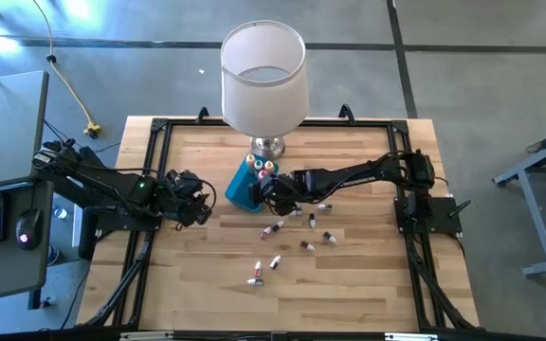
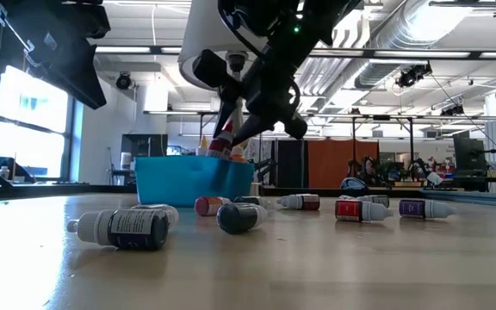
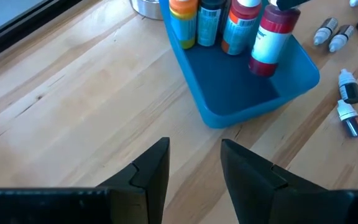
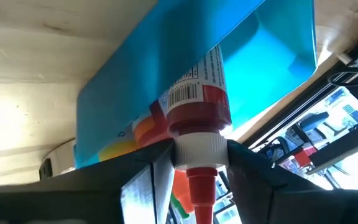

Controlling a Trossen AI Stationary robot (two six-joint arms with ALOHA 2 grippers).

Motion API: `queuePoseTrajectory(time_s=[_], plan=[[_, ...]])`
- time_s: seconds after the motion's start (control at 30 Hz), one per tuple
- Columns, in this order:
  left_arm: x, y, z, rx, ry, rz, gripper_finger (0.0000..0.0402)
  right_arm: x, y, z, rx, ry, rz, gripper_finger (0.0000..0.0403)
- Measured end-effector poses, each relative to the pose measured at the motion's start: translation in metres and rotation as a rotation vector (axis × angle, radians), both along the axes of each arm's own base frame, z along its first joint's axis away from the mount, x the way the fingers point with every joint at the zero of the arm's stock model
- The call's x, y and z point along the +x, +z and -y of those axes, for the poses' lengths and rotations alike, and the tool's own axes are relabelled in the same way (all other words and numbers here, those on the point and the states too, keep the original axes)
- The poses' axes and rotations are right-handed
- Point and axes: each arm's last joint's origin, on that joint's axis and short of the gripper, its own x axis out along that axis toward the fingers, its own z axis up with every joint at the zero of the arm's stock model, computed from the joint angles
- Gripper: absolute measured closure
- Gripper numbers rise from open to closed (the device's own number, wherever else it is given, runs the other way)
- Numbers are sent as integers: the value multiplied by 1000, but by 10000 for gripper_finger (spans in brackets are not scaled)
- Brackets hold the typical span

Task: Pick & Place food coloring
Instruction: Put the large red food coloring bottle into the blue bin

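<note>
red food coloring bottle (image 4: 194, 102) pinched at its white cap by right gripper (image 4: 197, 163), hanging tilted over blue tray (image 3: 253, 93) next to three upright bottles (image 3: 210, 22) inside. more small bottles (image 1: 292, 237) scattered on wooden table (image 1: 368, 284). left gripper (image 3: 194, 165) parted, holding nothing, near tray.

A pale butcher-block wooden surface (image 1: 349, 284) stands on a grey concrete floor (image 1: 463, 66). Behind it, bright tall windows (image 2: 24, 120), an orange partition wall (image 2: 330, 164) and silver ceiling ducts (image 2: 420, 30) fill the open workshop.
</note>
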Motion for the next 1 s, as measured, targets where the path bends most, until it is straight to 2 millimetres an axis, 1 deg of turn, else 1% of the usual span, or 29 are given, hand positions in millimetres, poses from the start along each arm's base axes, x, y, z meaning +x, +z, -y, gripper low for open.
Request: queuePoseTrajectory(time_s=[0.1, 0.3, 0.43, 0.7, 1.0], plan=[[0, 0, 0, -3, 3, 3, 261, 0, 0, 0, -7, -7, 0, 276], [0, 0, 0, 5, 13, 10, 261, -1, 1, 3, -92, -84, 1, 276], [0, 0, 0, 1, 26, 19, 261, -1, 2, 3, -112, -109, 12, 276], [0, 0, 0, -24, 64, 45, 261, -1, 2, 3, -89, -86, 9, 276], [0, 0, 0, -27, 68, 47, 261, 0, 2, 2, -45, -76, 22, 276]])
